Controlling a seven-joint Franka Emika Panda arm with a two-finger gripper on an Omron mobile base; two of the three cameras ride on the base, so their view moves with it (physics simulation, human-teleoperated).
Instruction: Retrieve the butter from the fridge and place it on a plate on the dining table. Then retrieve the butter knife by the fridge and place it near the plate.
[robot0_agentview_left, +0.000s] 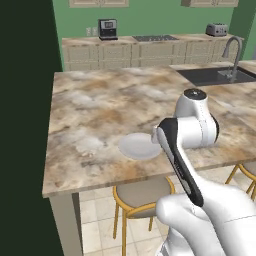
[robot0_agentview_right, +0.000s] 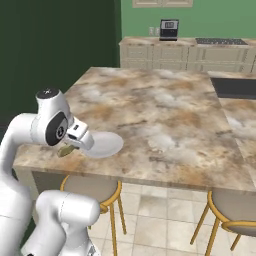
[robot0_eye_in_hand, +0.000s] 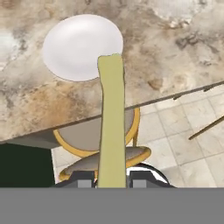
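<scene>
My gripper (robot0_eye_in_hand: 113, 181) is shut on the butter (robot0_eye_in_hand: 111, 122), a thin olive-yellow stick that points away from the hand. In the hand view the stick's far end overlaps the near rim of the plate (robot0_eye_in_hand: 81, 46). The right base view has the gripper (robot0_agentview_right: 70, 147) and butter (robot0_agentview_right: 65, 150) hanging over the dining table's (robot0_agentview_right: 165, 115) near left edge, just left of the plate (robot0_agentview_right: 102, 144). From the left base view, the white plate (robot0_agentview_left: 137, 146) lies empty on the marbled table (robot0_agentview_left: 100, 110), with my forearm partly in front of it. The fridge and butter knife are out of view.
Gold-legged stools (robot0_agentview_left: 140, 197) (robot0_agentview_right: 95, 187) stand under the table's near edge. A sink with a faucet (robot0_agentview_left: 232, 55) sits at the table's far right. A coffee machine (robot0_agentview_left: 107, 29), a cooktop (robot0_agentview_left: 155, 38) and a toaster (robot0_agentview_left: 216, 30) line the back counter. A dark wall rises on the left.
</scene>
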